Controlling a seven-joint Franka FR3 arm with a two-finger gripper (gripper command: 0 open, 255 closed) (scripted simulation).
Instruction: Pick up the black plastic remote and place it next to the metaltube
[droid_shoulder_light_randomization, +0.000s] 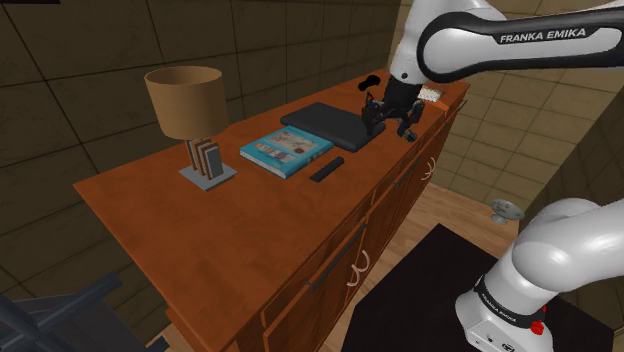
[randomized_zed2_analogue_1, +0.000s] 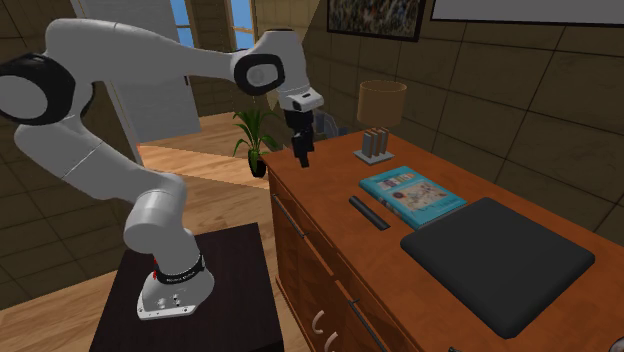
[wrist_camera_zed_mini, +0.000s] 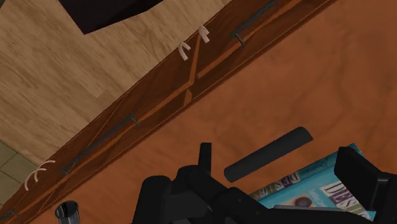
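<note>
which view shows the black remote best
The wrist view: the remote lies whole and close, unobstructed, beside the book. The second exterior and shoulder views show it whole too, but smaller, beside that book.

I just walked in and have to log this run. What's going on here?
The white arm's black tool hangs open above the wooden cabinet, holding nothing. The black remote lies flat on the cabinet top beside the blue book, untouched. The metal tube stands near the top's front edge, apart from the remote. Nothing has been picked up yet.
</note>
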